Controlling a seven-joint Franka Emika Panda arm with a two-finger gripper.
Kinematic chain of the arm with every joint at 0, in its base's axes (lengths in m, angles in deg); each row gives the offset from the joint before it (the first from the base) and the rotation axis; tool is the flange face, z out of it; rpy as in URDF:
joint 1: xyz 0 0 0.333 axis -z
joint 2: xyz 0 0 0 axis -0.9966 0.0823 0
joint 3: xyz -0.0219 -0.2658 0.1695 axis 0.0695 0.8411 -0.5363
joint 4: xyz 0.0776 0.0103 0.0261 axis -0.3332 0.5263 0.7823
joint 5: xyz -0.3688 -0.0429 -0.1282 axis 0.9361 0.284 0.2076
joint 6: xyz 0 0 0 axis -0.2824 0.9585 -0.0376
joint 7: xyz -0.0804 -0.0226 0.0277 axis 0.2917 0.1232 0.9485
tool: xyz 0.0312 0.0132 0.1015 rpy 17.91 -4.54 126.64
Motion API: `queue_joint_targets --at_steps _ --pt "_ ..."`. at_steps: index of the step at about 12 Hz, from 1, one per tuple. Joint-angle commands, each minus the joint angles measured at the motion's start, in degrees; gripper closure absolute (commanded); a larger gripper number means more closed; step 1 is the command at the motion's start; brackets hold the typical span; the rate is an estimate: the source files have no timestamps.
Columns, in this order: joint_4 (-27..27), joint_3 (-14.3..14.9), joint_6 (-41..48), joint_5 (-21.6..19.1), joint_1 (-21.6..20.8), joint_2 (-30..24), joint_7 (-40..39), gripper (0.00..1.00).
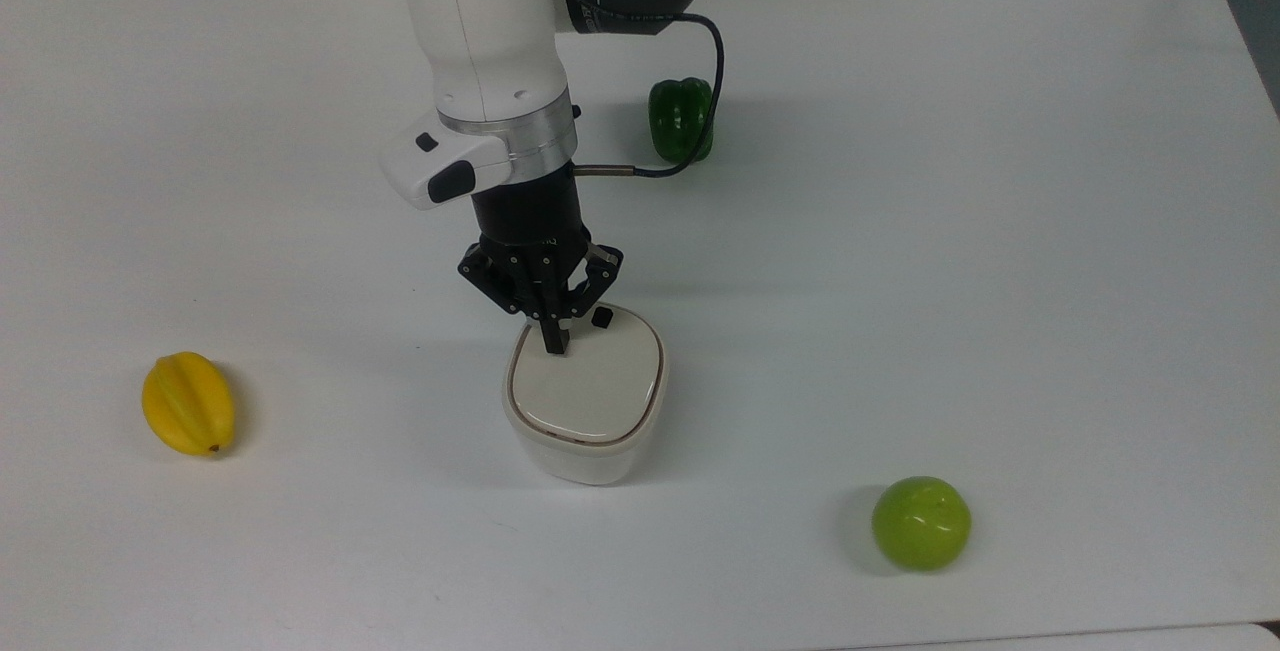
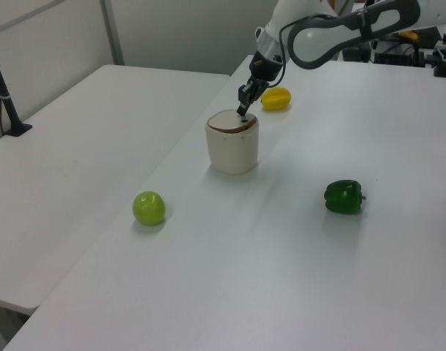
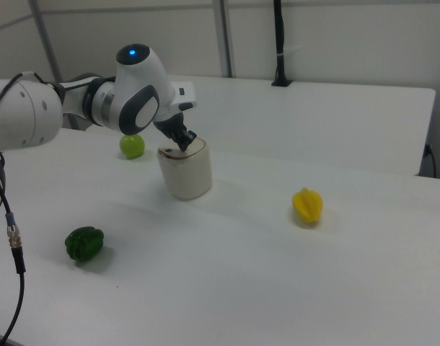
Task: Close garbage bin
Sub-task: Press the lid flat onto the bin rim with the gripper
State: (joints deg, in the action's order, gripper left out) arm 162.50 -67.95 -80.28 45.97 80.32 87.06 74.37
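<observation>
Pressing on the lid (image 1: 587, 386) of the garbage bin (image 1: 584, 436), the end effector (image 1: 554, 343) has its two black fingers drawn together, tips touching the lid near its free edge and gripping nothing; no brand lettering can be read on its black body in the top view; the bin is a smooth cream-white plastic tub, rounded-square, standing near the middle of the white desk (image 1: 1000, 231); its flat beige lid is almost shut, still slightly raised at the free edge, outlined by a thin dark seam, with a small black square mark (image 1: 601, 315) just beside the fingers; a ridged yellow starfruit (image 1: 188, 403) lies well apart toward the top view's left; a glossy green apple (image 1: 921, 522) sits toward the top view's lower right; a dark green bell pepper (image 1: 681, 119) stands behind the arm, partly crossed by a black cable (image 1: 712, 51).
</observation>
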Motion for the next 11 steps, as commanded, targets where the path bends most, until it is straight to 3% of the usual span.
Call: queue_joint_targets --at_steps 1,5,11 --pt "1.39 0.44 0.99 0.72 -1.01 -0.31 -1.08 1.00" --pt "1.39 0.52 0.73 2.20 -2.33 1.79 -3.45 1.00" --pt "1.91 0.44 0.73 18.54 -4.09 4.78 -3.37 1.00"
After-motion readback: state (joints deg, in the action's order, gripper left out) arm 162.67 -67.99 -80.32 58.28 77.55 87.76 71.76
